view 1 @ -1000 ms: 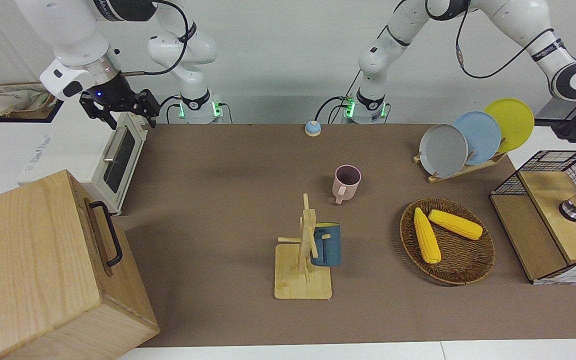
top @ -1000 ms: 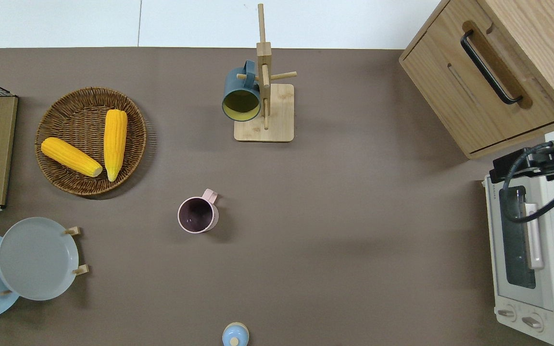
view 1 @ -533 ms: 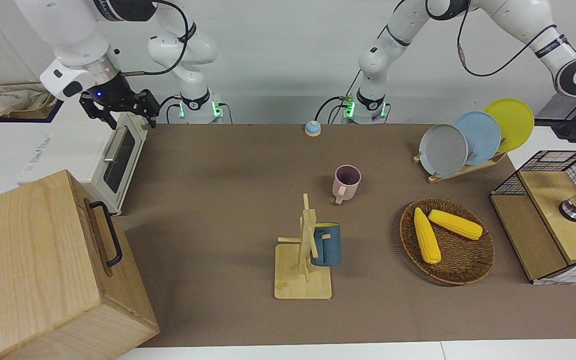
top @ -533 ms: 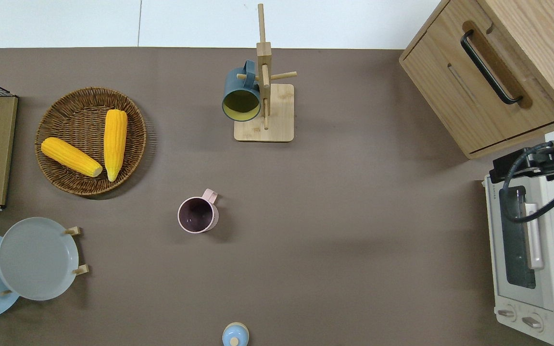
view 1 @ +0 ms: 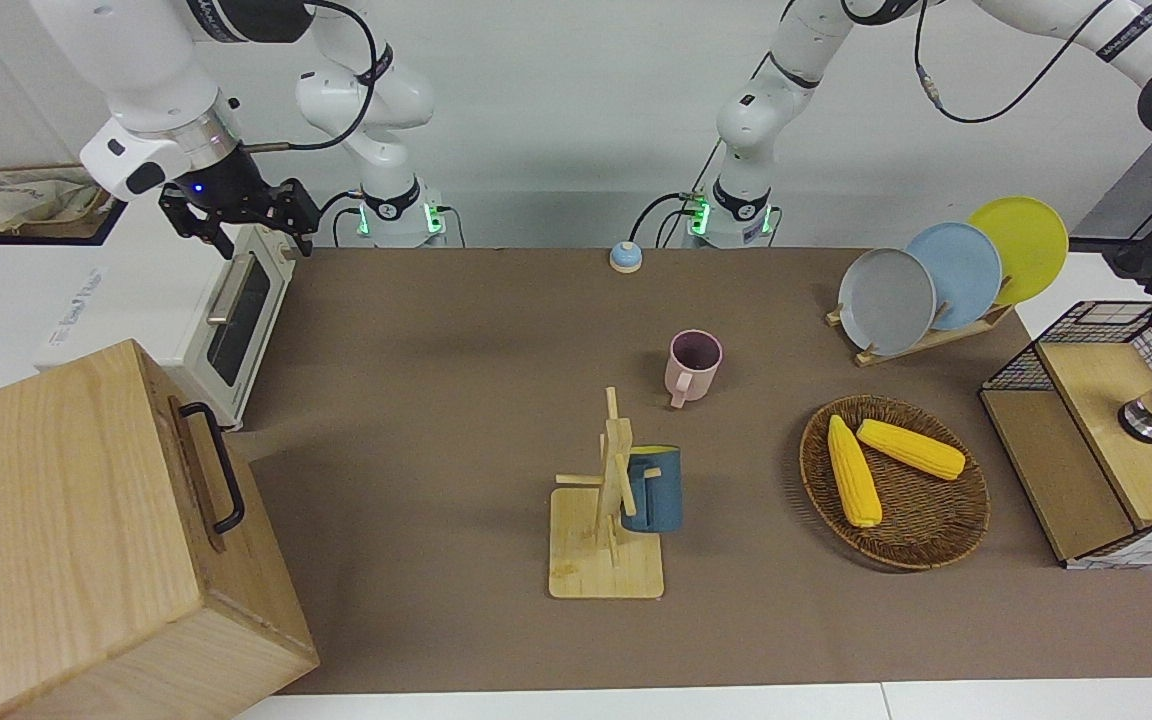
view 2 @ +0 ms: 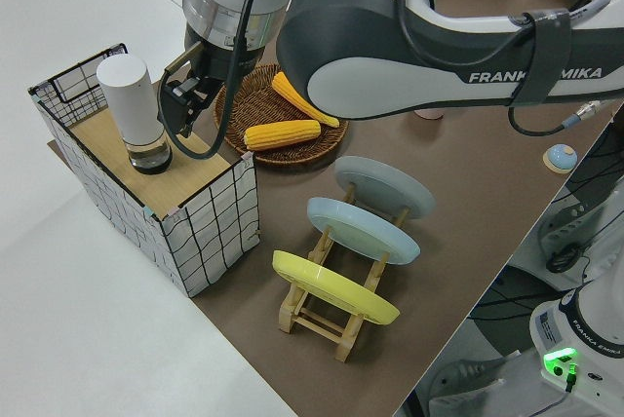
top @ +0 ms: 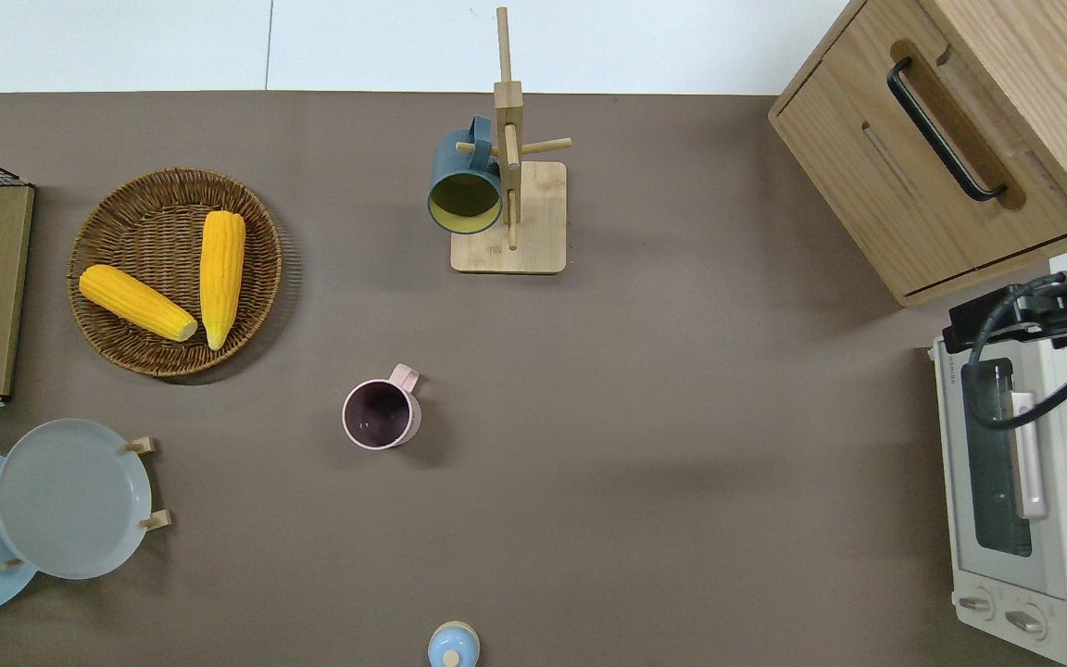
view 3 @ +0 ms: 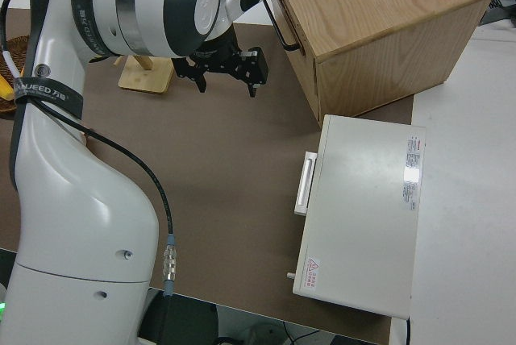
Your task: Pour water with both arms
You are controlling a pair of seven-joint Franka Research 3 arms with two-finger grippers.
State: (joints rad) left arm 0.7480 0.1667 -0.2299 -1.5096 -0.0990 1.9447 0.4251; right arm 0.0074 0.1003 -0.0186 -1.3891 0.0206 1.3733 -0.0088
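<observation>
White flask within reach on the crate shelf, hovering the left hand just beside it, fingers apart, next needing to back away from it, right hand parked, likewise spread.

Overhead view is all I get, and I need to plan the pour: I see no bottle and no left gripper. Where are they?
Observer: A white bottle stands upright on the wooden shelf of a wire crate, at the left arm's end of the table.
Operator: And the left gripper?
Observer: The left gripper hangs beside the bottle without touching it, fingers open and empty.
Operator: The right arm?
Observer: Parked; the right gripper is open and holds nothing.
</observation>
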